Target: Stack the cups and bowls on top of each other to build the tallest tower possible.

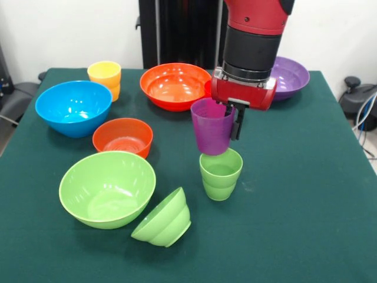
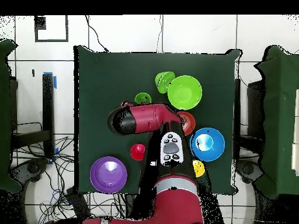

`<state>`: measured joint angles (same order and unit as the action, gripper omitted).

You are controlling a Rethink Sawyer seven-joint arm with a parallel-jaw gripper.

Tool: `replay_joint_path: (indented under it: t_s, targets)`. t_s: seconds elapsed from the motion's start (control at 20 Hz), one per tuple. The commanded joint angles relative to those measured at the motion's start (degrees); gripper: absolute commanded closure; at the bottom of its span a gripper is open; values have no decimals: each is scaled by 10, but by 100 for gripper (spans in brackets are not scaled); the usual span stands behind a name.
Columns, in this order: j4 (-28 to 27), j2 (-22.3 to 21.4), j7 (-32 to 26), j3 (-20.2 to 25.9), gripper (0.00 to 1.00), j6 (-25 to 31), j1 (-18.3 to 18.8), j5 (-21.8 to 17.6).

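Note:
My gripper is shut on the rim of the purple cup, with one finger showing outside the wall. The cup hangs upright, its base right at the mouth of the light green cup standing on the green cloth. Whether the two touch I cannot tell. The yellow cup stands at the back left. The red cup shows beside the arm in the overhead view. Around them sit the bowls: blue, large orange, purple, small orange-red and large green.
A small ribbed green bowl lies tipped on its side against the large green bowl. The arm covers the table's middle in the overhead view. Chairs and cables surround the table.

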<state>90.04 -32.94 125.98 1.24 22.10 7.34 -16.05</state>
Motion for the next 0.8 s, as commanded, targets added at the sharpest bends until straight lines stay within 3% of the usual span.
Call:
replay_joint_path:
  t_s: [0.05,0.8]
  targets:
    - [-11,16,5,17,100,5,-20,-27]
    - [-23,-20,4,10,100,92,-39,3]
